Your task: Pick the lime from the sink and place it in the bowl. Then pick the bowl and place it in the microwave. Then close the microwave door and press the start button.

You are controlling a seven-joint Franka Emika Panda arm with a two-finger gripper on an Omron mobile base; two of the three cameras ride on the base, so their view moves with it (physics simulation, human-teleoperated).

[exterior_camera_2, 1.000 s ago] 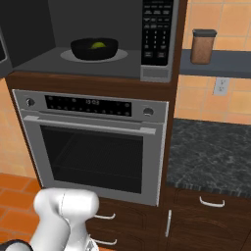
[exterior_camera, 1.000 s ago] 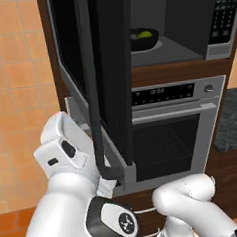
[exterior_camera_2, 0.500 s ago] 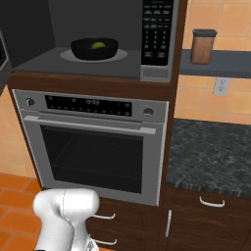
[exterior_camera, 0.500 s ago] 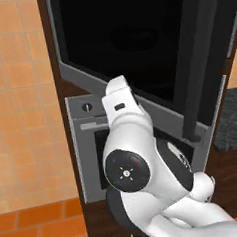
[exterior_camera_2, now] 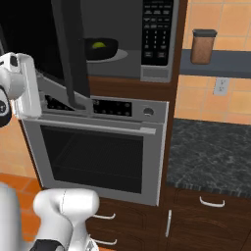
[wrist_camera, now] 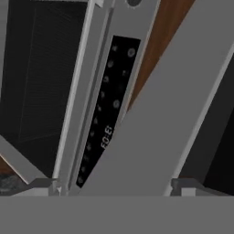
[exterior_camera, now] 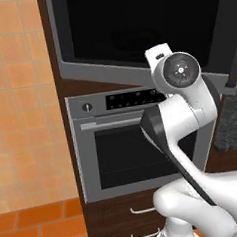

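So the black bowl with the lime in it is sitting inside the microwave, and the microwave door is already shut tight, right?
Not quite. The bowl with the lime does sit inside the microwave, but the microwave door is not shut. The right base view shows it swung partway out, with the bowl visible in the open gap past the door's edge.

the microwave door is black glass in a silver-grey frame, with a dark bar handle. inside the microwave a glossy black bowl holds a yellow-green lime; the keypad is dark with pale buttons. the oven is silver with a black window. cabinets are dark brown wood, the counter speckled dark grey, the wall tiles orange, the jar brown with a dark lid.
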